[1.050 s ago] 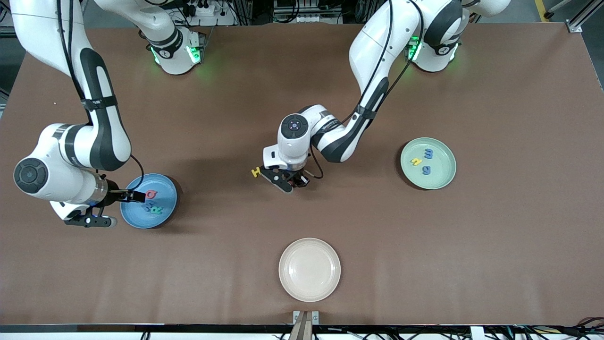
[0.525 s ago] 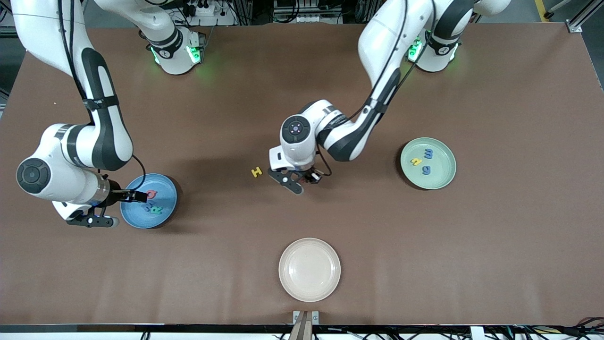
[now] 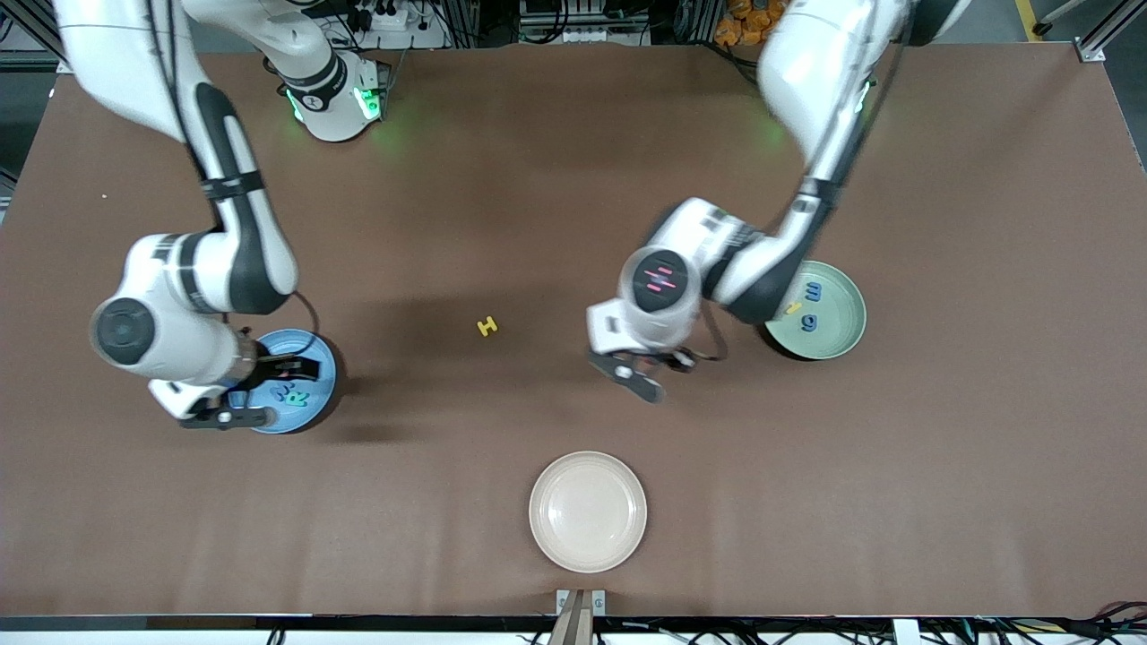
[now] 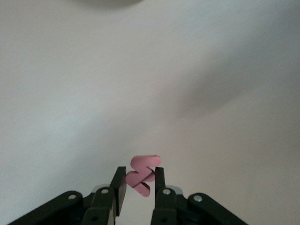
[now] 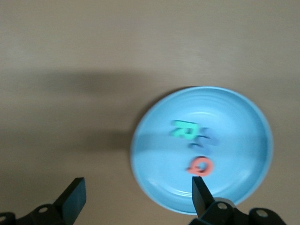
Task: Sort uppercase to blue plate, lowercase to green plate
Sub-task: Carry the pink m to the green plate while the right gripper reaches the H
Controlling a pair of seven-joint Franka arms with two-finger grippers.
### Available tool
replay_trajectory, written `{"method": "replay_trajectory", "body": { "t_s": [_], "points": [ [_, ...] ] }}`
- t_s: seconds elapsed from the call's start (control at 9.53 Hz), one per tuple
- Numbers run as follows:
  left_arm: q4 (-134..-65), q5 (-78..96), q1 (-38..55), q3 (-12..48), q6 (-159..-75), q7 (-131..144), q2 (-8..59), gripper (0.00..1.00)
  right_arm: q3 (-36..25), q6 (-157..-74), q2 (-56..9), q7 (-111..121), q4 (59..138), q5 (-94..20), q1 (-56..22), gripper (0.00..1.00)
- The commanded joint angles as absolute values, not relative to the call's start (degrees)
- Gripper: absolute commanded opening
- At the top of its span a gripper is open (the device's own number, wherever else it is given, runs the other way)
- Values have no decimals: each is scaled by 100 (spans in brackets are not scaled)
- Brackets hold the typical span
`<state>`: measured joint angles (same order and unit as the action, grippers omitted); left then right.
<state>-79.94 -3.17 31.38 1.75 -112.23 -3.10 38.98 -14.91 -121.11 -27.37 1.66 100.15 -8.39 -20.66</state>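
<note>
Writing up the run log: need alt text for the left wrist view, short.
The left end effector is shut on a small pink-red foam letter, pinched upright between its two black fingers. Below it is only the bare table surface, crossed by soft shadows; no plate is in this view.

Left claw point(image 4: 139, 183) up over bare table point(image 4: 140, 84) — black fingers point(image 4: 119, 187) pinched on small red foam letter point(image 4: 143, 174). Letter held on edge, tilted, upper lobe sticking out above fingertips. Soft shadow band on table above letter, running diagonally — dark patch at frame's top edge.
</note>
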Motion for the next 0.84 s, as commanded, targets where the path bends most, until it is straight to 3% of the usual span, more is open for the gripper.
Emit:
{"method": "replay_trajectory", "body": {
  "t_s": [0.0, 0.42, 0.73],
  "points": [
    [-9304, -246, 2675, 237, -11363, -649, 3078, 0, -1494, -12138, -2610, 123, 10081, -1115, -2599, 100],
    [-11412, -246, 2058, 220, -12365, -1116, 1981, 0, -1503, -12190, -2549, 132, 10186, -1116, -3548, 100],
    [-12740, -554, 1400, 220, -13346, -2081, 1486, 0, -784, -13302, -2601, 167, 10659, -1116, -3568, 100]
  ]
}}
